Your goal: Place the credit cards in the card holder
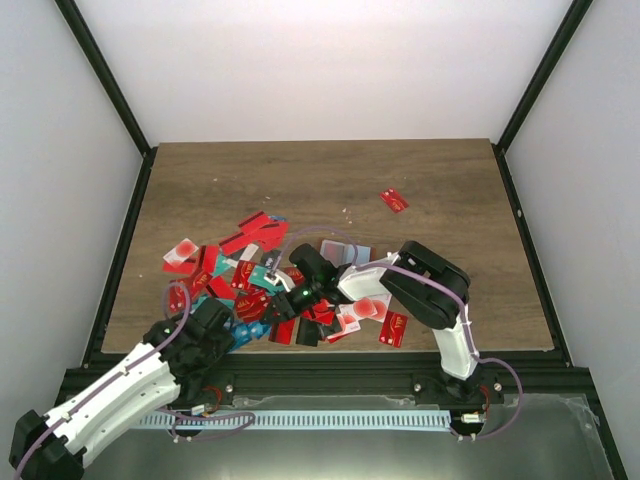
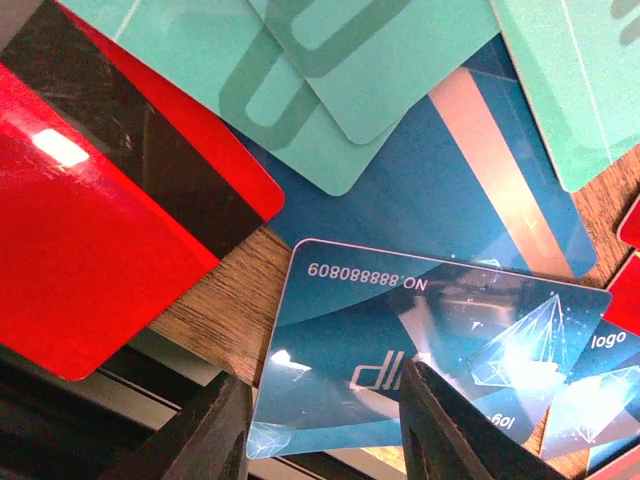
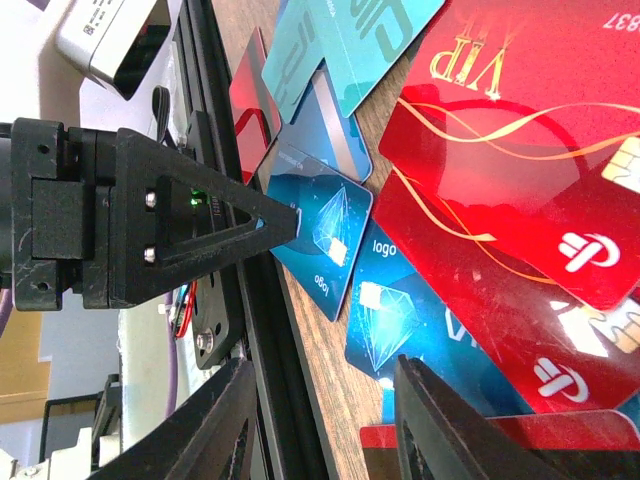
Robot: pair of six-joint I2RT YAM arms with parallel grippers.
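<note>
My top cam looks down over the whole desk (image 1: 330, 180); both wrist cams sit super close, sharing one blue card (image 2: 430, 330) (image 3: 325, 225).

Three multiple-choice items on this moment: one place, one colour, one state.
1. The lone red card lies: A) on the left arm B) beyond the pile, to its right C) at the near edge.
2. The numbered card beneath the left gripper is: A) blue B) white C) black.
3. The right gripper is: A) shut on a card B) shut empty C) open, empty.
B: the top view shows it alone, apart from the pile. A: the left wrist view shows blue with a diamond. C: jaws apart, nothing between.
</note>
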